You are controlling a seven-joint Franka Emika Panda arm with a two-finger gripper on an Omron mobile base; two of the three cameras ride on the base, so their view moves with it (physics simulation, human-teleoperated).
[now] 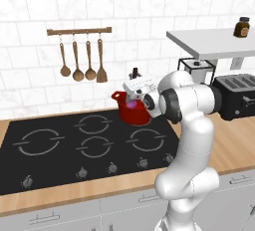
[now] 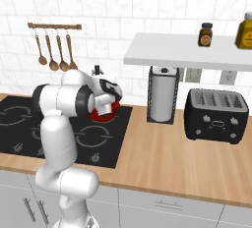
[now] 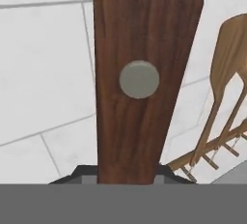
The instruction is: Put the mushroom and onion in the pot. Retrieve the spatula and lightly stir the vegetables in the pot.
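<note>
Here's the white arm's two-finger gripper (image 1: 134,73), raised just above the squat glossy red pot with loop handles (image 1: 135,115), pointing up towards the tiled wall; the jaws are drawn together, and whether they pinch anything I cannot tell; from the hand view a broad dark-brown wooden slab with a round grey spot (image 3: 144,88) rises right in front of the camera, and what it is I cannot say

The pot sits at the back right of the black glass hob with ringed burners (image 1: 50,160), its near side partly hidden by the arm's wrist; inside it glows the small round purple-magenta onion (image 1: 132,104); no other vegetable can be made out in there

Over to the wall: a wooden rail with hooks (image 1: 79,31) carries four hanging utensils; three round-bowled wooden spoons (image 1: 77,73) on the left, and at the right end the long-handled brown wooden spatula with its flat trapezoid blade (image 1: 101,73), hanging handle up and well apart from the gripper; the hand view catches that spatula (image 3: 230,44) tilted at its right edge, the spoon handles beside it

Off to the right, a black slotted toaster (image 2: 215,114) stands on the pale wooden counter (image 2: 162,158), a white paper-towel roll in a dark frame (image 2: 162,94) just beside it; above them a white shelf (image 2: 187,50) bears a small brown jar (image 2: 205,34)
</note>
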